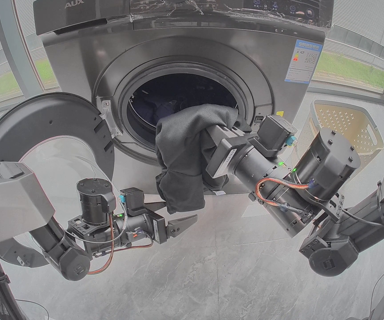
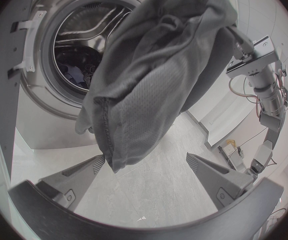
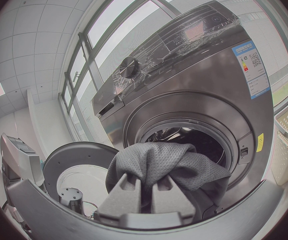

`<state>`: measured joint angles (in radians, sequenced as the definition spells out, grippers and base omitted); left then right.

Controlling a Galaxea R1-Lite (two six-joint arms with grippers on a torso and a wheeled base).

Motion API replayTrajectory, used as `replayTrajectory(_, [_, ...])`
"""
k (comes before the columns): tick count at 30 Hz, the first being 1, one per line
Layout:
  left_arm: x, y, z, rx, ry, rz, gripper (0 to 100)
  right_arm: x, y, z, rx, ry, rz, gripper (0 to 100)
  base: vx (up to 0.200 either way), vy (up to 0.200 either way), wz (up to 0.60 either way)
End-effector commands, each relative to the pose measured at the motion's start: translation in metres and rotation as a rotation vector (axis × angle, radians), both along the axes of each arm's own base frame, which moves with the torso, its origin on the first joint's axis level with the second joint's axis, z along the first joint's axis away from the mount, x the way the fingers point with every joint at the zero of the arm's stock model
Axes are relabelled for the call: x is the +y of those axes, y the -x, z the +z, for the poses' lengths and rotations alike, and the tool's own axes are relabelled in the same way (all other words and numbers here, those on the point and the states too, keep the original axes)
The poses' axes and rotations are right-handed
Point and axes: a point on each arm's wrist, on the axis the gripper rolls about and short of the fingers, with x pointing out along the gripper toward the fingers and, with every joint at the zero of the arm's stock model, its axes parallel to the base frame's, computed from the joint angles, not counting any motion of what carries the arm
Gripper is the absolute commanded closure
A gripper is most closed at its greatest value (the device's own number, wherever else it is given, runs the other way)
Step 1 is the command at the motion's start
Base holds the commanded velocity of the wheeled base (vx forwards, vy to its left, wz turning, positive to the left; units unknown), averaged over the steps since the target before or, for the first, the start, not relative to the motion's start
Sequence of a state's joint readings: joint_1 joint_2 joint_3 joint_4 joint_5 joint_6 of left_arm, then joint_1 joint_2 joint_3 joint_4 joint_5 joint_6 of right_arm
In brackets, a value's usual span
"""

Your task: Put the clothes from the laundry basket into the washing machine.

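- right gripper (image 3: pixel 146 184): clamped on the grey garment (image 1: pixel 185 156), held at the drum opening of the washing machine (image 1: pixel 254 54); the garment's lower part hangs outside.
- left gripper (image 1: pixel 184 225): fingers apart, low beneath the garment.
- laundry basket (image 1: pixel 347 121): right of the machine.

A dark grey mesh garment (image 1: pixel 185 156) is hanging bunched from the right tool (image 3: pixel 146 192) at the open mouth of the silver washing machine (image 1: pixel 263 58). Darker clothes (image 1: pixel 154 107) are lying in its drum, and the beige laundry basket (image 1: pixel 352 125) is standing just beside it.
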<state>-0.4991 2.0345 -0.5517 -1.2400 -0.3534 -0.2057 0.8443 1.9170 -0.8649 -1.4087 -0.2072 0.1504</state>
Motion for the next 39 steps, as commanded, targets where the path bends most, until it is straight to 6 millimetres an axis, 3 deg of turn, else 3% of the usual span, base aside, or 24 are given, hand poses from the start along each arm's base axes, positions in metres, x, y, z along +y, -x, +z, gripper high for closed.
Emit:
replayTrajectory(1, [-0.008,-0.010,-0.012,0.017,-0.008,-0.003,0,0.001,0.002,0.002,-0.005,-0.005,0.006,100,0.000,0.000,0.00])
replayTrajectory(10, [-0.016,-0.025,-0.014,-0.017,0.006,0.023,0,0.002,0.004,0.002,-0.006,-0.004,0.011,100,0.000,0.000,0.00])
replayTrajectory(21, [-0.020,-0.023,-0.003,-0.090,0.063,0.036,0,0.002,0.002,0.001,-0.003,-0.002,0.005,100,0.000,0.000,0.00])
replayTrajectory(22, [-0.022,-0.022,-0.003,-0.096,0.066,0.036,100,0.001,0.001,0.001,-0.003,-0.002,0.004,100,0.000,0.000,0.00])
replayTrajectory(32, [-0.029,-0.006,-0.004,-0.151,0.083,0.054,100,0.000,-0.002,-0.002,0.003,0.003,-0.005,100,0.000,0.000,0.00])
replayTrajectory(39, [-0.016,0.014,0.025,-0.240,0.139,0.058,100,0.002,-0.004,-0.018,0.043,0.041,-0.005,100,0.000,0.000,0.00])
